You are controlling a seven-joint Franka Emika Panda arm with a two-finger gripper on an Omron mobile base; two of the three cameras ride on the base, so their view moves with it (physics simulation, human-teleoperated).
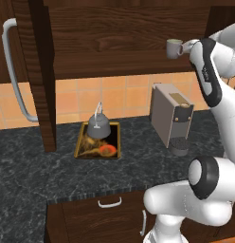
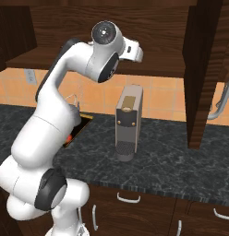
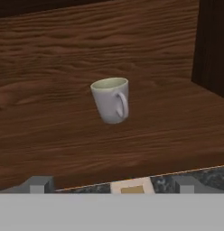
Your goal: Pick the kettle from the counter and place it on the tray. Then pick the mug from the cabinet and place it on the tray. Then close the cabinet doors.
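One kettle (image 1: 98, 126) is seen on one tray (image 1: 114, 142) at centre frame, beside one coffee machine (image 1: 169, 118) on the tabletop (image 1: 29, 166). One mug (image 3: 111, 100) (upright, on the cabinet (image 1: 119, 42) shelf) is faced at centre of the hand view by wide-open, empty jaws.

A rendered home kitchen: a dark speckled stone tabletop (image 1: 24, 161) over wood drawers (image 1: 105, 213), an orange tiled backsplash (image 1: 114, 97), a dark wood wall cabinet (image 1: 124, 38) with a door (image 1: 41, 71) open, and a boxy grey coffee machine (image 1: 171, 118).
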